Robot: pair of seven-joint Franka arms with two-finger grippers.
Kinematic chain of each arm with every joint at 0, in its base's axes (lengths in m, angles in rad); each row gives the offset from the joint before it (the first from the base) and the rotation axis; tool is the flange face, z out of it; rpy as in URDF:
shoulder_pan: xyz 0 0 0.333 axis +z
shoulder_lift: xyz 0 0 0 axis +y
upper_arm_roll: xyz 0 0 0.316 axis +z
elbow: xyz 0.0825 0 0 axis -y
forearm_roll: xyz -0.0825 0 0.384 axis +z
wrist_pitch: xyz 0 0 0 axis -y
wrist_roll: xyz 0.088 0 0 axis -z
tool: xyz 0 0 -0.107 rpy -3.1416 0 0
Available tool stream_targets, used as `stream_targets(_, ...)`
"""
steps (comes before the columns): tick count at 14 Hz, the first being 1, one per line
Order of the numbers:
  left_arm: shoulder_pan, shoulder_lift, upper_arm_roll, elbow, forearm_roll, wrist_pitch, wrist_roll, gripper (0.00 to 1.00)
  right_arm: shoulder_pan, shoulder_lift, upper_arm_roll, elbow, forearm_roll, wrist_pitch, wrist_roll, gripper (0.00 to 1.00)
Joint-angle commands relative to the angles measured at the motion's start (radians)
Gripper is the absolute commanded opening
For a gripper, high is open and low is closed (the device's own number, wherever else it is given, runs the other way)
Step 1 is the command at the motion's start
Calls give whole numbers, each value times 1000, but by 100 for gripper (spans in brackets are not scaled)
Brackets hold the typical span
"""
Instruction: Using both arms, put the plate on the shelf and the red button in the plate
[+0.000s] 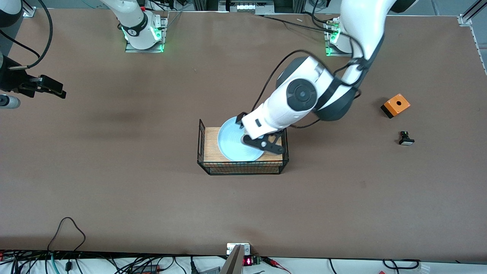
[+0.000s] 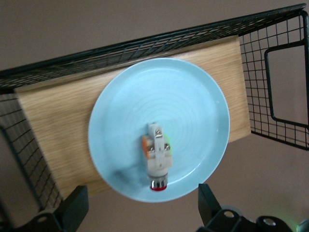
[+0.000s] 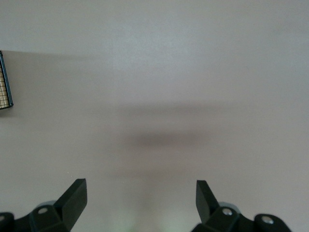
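The light-blue plate (image 1: 232, 142) (image 2: 159, 111) lies on the wooden board (image 1: 211, 144) (image 2: 53, 125) inside a black wire basket (image 1: 243, 166). The red button (image 2: 157, 157), white-bodied with its red cap toward the plate's rim, rests on the plate; in the front view the left hand hides it. My left gripper (image 1: 260, 142) (image 2: 141, 198) moves well above the plate, open, with the button between and below its fingers, untouched. My right gripper (image 1: 51, 88) (image 3: 140, 191) waits open over bare table toward the right arm's end, holding nothing.
An orange box with a round hole (image 1: 395, 105) and a black button with a white cap (image 1: 406, 138) sit toward the left arm's end of the table. The basket's raised wire walls (image 2: 285, 96) stand on three sides of the board. One basket corner (image 3: 5, 79) shows in the right wrist view.
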Motion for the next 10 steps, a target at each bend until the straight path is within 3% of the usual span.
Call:
stream_targets(1, 74, -113, 15, -16, 25, -208, -3, 100, 0, -9, -1, 19, -2, -6, -5, 100)
stream_targets(6, 176, -260, 13, -16, 280, -450, 16, 100, 2, -10, 3, 36, -2, -14, -5, 100)
stream_targets(8, 260, -294, 12, -22, 269, -475, 125, 100, 2, -10, 3, 36, -2, -15, -6, 100)
stream_targets(10, 268, -374, 80, -105, 257, -454, 212, 100, 2, -12, 3, 36, -1, -17, -5, 100)
